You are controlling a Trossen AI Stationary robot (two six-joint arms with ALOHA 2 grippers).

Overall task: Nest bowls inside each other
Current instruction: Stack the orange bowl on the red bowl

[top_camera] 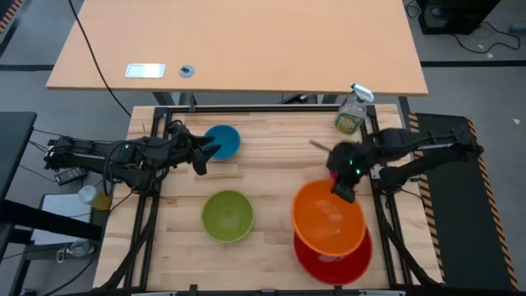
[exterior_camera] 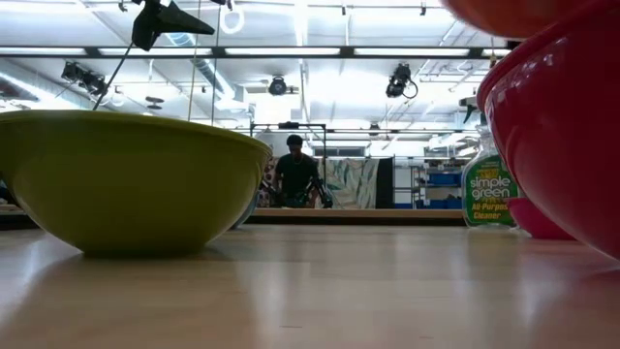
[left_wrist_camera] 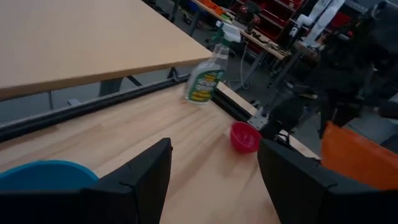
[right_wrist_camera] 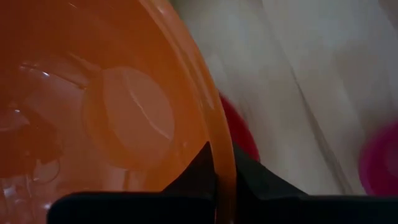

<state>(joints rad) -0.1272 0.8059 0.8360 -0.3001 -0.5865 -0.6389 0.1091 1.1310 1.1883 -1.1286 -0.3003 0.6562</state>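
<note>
My right gripper (top_camera: 343,191) is shut on the orange bowl (top_camera: 329,218), which hangs over the far part of the red bowl (top_camera: 337,259); the red bowl sits on its base near the table's front right. The small pink bowl (left_wrist_camera: 244,137) sits on the table beyond them, mostly hidden under the right arm in the high view. The green bowl (top_camera: 228,215) rests on its base at the middle front. The blue bowl (top_camera: 223,140) sits at the far left. Above it my left gripper (top_camera: 209,154) hovers open and empty. My right gripper holds the orange bowl by its rim (right_wrist_camera: 222,163), on the bowl's far side. One finger is inside the bowl and one outside, pinching the wall. The fingers slant down from the far right. The bowl hangs clear above the red bowl, mouth up.
A clear spray bottle (top_camera: 352,111) stands upright at the table's far right corner, close behind the right arm. Bare wood lies between the green bowl and the orange one. A second tabletop (top_camera: 246,41) stands beyond the far edge. A person shows far off in the low view.
</note>
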